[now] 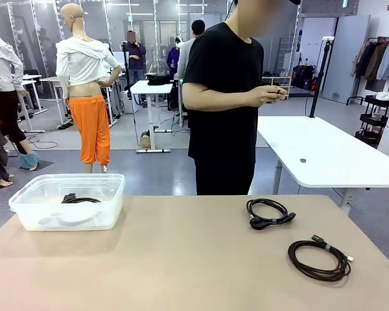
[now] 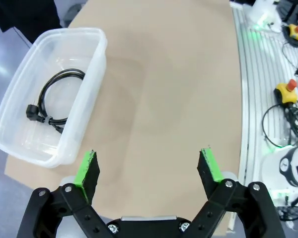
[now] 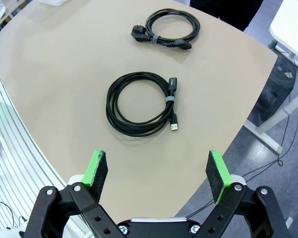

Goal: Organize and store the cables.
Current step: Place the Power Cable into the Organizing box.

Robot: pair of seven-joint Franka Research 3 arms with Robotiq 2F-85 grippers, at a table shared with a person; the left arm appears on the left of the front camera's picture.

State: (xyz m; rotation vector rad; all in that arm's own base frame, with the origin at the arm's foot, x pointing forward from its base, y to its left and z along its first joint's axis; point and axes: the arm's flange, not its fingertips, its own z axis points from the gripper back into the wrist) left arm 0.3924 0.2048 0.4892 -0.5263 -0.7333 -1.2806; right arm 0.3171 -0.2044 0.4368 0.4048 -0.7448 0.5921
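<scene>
Two coiled black cables lie on the tan table: a power cable (image 1: 269, 213) (image 3: 166, 30) near the far edge and a USB cable (image 1: 319, 259) (image 3: 139, 103) closer to me at the right. A third coiled cable (image 1: 80, 199) (image 2: 52, 101) rests inside the clear plastic bin (image 1: 26, 214) (image 2: 97, 69) at the table's left. My right gripper (image 3: 158, 171) hovers open above the table, short of the USB cable. My left gripper (image 2: 150, 168) hangs open over bare table beside the bin. Nothing sits between either pair of fingers.
A person in a black shirt (image 1: 223, 97) stands at the far side, hands together at chest height. A white table (image 1: 324, 152) stands beyond at the right. The tan table's curved edge (image 3: 248, 119) runs just right of the USB cable.
</scene>
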